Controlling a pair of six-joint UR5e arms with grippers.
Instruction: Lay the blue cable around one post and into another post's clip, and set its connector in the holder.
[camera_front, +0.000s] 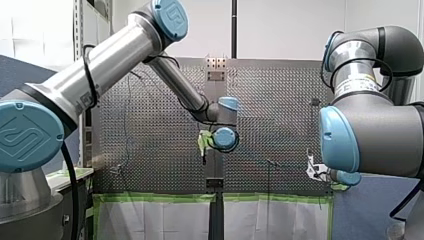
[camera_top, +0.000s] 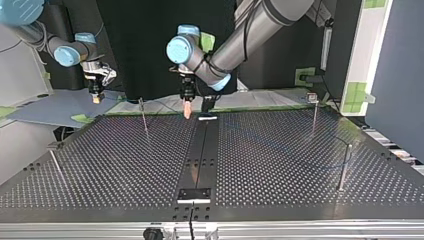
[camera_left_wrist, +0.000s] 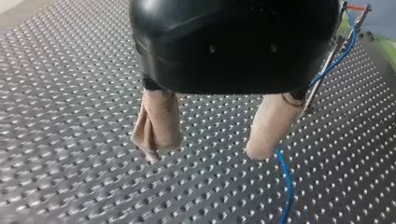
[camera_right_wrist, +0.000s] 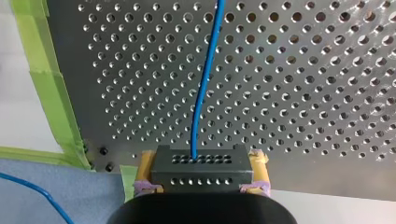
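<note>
In the right wrist view my right gripper (camera_right_wrist: 201, 162) is shut, its yellow pads on a black connector (camera_right_wrist: 201, 169) with rows of holes. The blue cable (camera_right_wrist: 203, 93) leaves the connector and runs ahead over the perforated plate. This gripper hangs off the table's far corner at the top view's left (camera_top: 95, 94). My left gripper (camera_left_wrist: 203, 154) stands open just above the plate, with nothing between its beige pads. The blue cable (camera_left_wrist: 286, 182) passes beside one finger and climbs a thin post (camera_left_wrist: 327, 60) behind it. In the top view the left gripper (camera_top: 187, 107) is at the far middle.
Thin posts stand on the plate (camera_top: 144, 117), (camera_top: 314, 112), (camera_top: 345, 165), (camera_top: 55, 165). A dark centre strip ends in a small block (camera_top: 195, 195) at the near edge. Green tape (camera_right_wrist: 51, 93) lines the table's edge by my right gripper.
</note>
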